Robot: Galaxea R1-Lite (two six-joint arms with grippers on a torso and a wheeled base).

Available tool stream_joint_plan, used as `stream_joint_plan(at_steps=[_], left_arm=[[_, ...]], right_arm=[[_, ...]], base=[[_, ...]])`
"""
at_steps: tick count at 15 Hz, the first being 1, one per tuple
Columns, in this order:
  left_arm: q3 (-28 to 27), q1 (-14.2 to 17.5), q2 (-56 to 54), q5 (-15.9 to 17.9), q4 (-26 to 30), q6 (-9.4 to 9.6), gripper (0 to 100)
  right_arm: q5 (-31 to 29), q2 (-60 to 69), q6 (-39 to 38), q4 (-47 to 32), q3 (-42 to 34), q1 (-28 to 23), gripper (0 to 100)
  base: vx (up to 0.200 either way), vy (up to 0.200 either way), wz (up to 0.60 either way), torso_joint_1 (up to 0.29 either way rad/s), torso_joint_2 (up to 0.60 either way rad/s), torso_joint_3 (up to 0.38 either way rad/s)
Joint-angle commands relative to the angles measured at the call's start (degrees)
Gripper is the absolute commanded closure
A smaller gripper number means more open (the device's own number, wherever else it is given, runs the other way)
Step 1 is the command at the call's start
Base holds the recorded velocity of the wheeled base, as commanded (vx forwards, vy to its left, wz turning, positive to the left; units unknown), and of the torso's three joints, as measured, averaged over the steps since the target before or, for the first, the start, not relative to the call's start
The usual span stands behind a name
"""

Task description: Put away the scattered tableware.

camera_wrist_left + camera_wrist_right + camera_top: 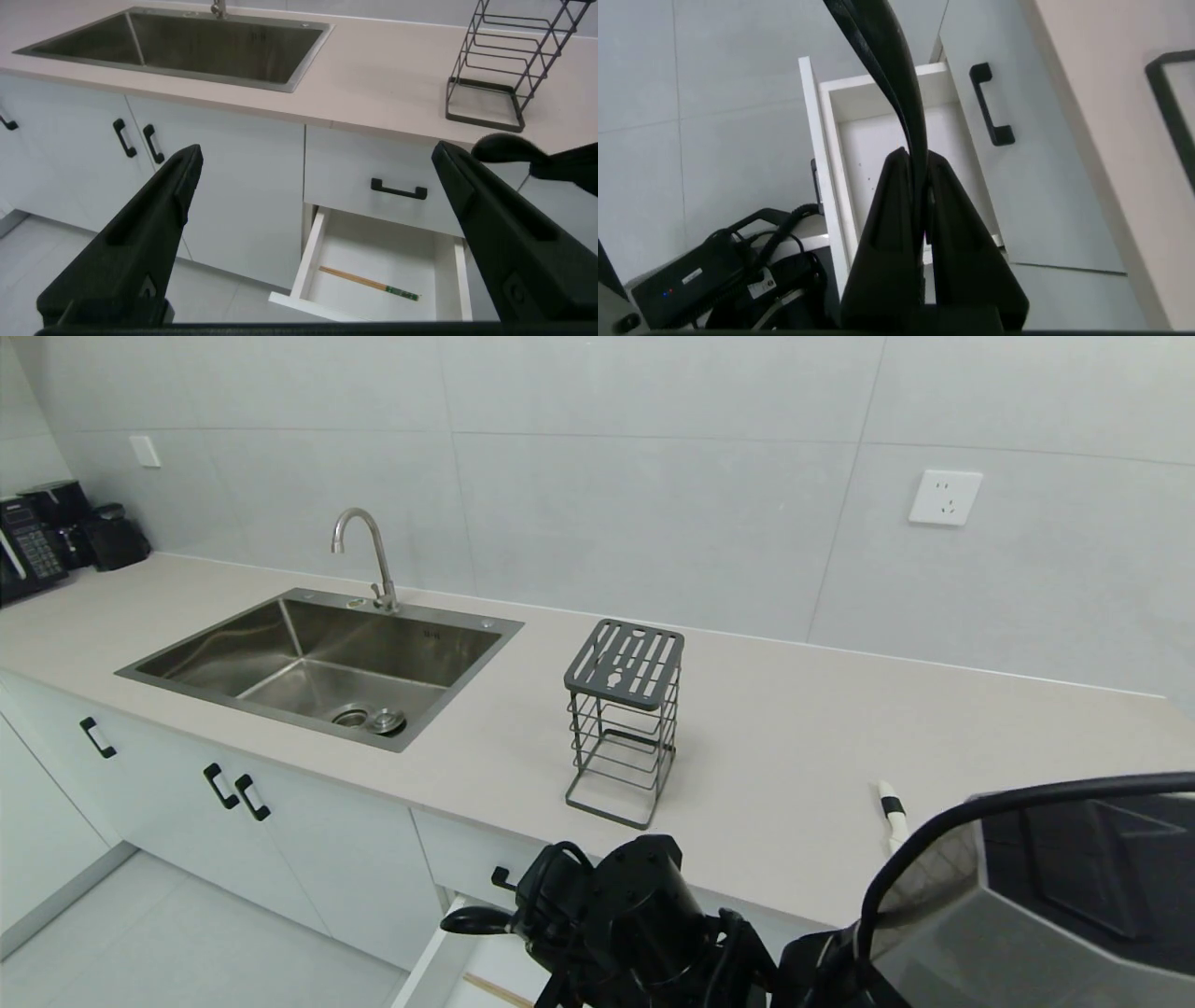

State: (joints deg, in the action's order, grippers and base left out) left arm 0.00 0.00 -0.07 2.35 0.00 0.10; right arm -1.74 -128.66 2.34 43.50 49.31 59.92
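Observation:
My right gripper (918, 163) is shut on the handle of a black spoon (868, 47), held over the open white drawer (878, 131) below the counter. The spoon's bowl (509, 147) hangs above the drawer's left edge, and its dark bowl (476, 921) also shows by the counter's edge. Inside the drawer (411, 252) lies a pair of wooden chopsticks (369, 280). My left gripper (318, 159) stands open and holds nothing, in front of the cabinets and above the drawer. A white-handled utensil (892, 812) lies on the counter at the right.
A dark wire cutlery rack (624, 719) stands in the middle of the counter. To its left is the steel sink (317, 663) with a tap (364, 551). Black appliances (56, 537) sit at the far left. Cabinet doors with black handles (135, 140) run below the counter.

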Motion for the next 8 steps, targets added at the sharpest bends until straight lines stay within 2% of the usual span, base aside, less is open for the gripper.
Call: stream_joint_plan(at_steps=[1, 4, 8], left_arm=[[0.0, 0.0, 0.1, 0.0, 0.0, -0.01, 0], [0.0, 0.0, 0.1, 0.0, 0.0, -0.01, 0], [0.0, 0.0, 0.1, 0.0, 0.0, -0.01, 0]], right_arm=[[0.1, -2.9, -0.1, 0.0, 0.7, -0.1, 100], [0.2, -4.2, 0.0, 0.0, 1.6, -0.1, 100], [0.2, -5.7, 0.1, -0.1, 2.9, -0.2, 100]], base=[[0.000, 0.000, 0.00, 0.000, 0.00, 0.000], [0.000, 0.000, 0.00, -0.014, 0.02, 0.017], [0.000, 0.000, 0.00, -0.168, 0.35, 0.181]])
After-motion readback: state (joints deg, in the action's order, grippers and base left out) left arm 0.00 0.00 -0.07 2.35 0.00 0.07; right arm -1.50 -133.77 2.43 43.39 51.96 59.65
